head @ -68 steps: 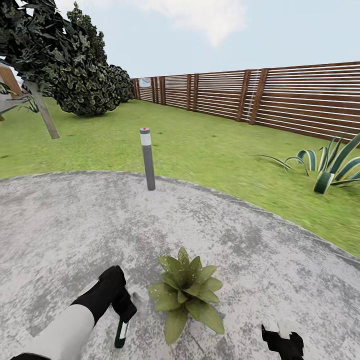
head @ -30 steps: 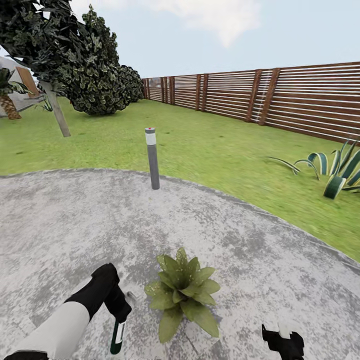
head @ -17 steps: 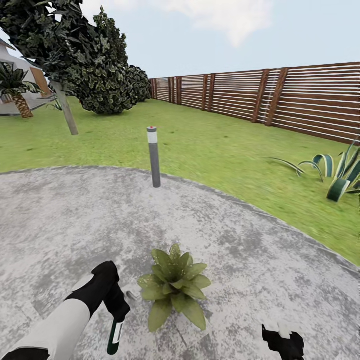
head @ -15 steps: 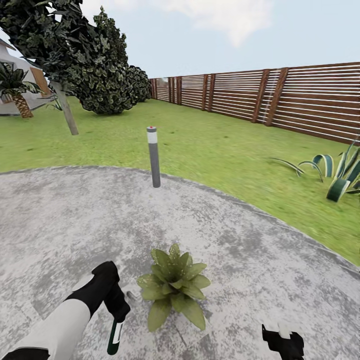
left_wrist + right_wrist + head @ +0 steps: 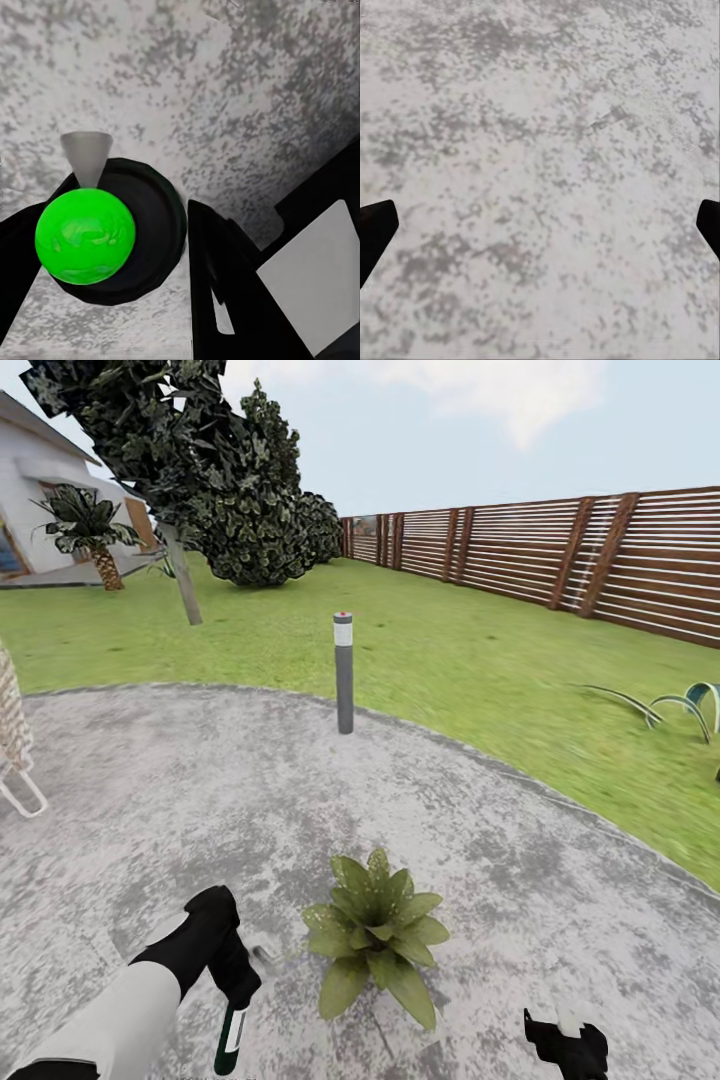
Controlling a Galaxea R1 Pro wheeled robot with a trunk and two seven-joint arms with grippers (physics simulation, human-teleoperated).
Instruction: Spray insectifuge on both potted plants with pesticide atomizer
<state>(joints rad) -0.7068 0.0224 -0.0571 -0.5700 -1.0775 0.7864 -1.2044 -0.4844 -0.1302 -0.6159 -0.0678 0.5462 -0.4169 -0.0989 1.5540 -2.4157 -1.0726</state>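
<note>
My left gripper [image 5: 238, 985] is shut on the pesticide atomizer [image 5: 229, 1038], a slim dark green bottle with a white label that hangs down over the grey stone patio [image 5: 150, 810]. In the left wrist view the atomizer [image 5: 85, 236] shows a bright green round top and a grey nozzle cone, between the dark fingers [image 5: 225, 292]. One potted plant [image 5: 375, 942], a low rosette of speckled green leaves, stands just right of the atomizer. My right gripper [image 5: 566, 1042] hangs low at the right of the plant. In its wrist view the right gripper [image 5: 540, 225] stands wide open over bare stone.
A grey lamp post [image 5: 344, 672] stands at the patio's far edge. A wicker chair [image 5: 12, 745] shows at the left border. Lawn [image 5: 480, 660], a slatted fence [image 5: 560, 560], dark trees [image 5: 230, 490], a palm [image 5: 88, 530] and a striped agave [image 5: 690, 705] lie beyond.
The whole head view has turned left: the post and plant sit further right, and a house, palm and wicker chair have come in. Both arms keep their pose; the atomizer stays held.
</note>
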